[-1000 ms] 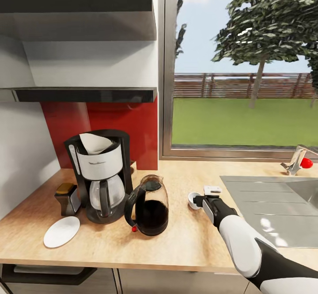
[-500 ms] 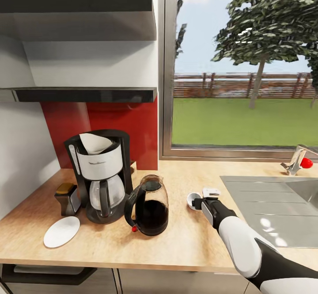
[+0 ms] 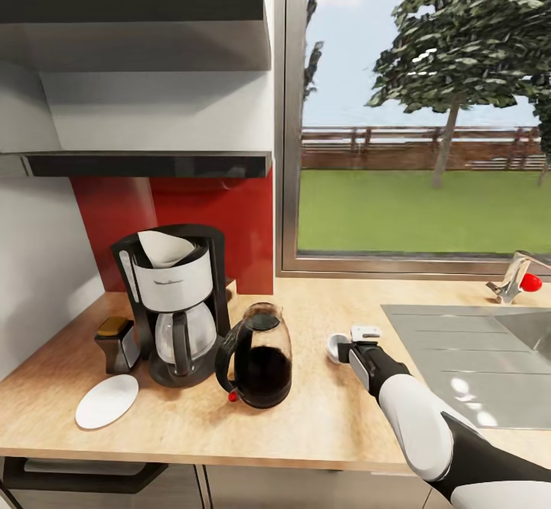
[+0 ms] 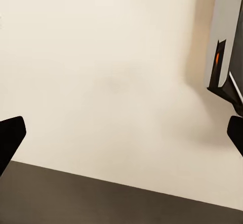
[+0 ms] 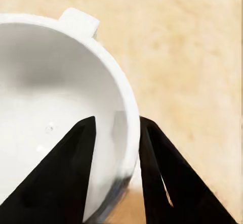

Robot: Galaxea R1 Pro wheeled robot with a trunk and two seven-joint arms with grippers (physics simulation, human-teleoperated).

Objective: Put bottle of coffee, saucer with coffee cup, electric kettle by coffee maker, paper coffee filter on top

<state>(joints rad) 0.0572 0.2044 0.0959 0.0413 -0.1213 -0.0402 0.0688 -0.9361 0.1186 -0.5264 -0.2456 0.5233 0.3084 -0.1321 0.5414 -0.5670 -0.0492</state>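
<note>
On the table (image 3: 321, 417) the coffee maker (image 3: 174, 302) stands at about 9 o'clock from the view's centre, against the red backsplash (image 3: 229, 226), with a white paper filter (image 3: 164, 247) sitting in its top. The kettle (image 3: 259, 356), dark with liquid, stands just beside it at its 3 o'clock, handle toward the maker. A small coffee bottle (image 3: 116, 342) with a brown cap is at the maker's 9 o'clock, touching or nearly so, and the white saucer (image 3: 107, 400) lies flat at its 7 o'clock, bare. The cup (image 3: 334, 346) is well apart from the saucer, at the kettle's 3 o'clock, near the sink (image 3: 474, 356). The right gripper (image 5: 115, 133) is partly open astride the cup's rim (image 5: 129, 118), one of its fingers (image 5: 61, 183) inside the bowl and the other outside the wall. The left gripper (image 4: 121, 133) has its dark fingers (image 4: 10, 138) spread wide, released, with a pale wall beyond
</note>
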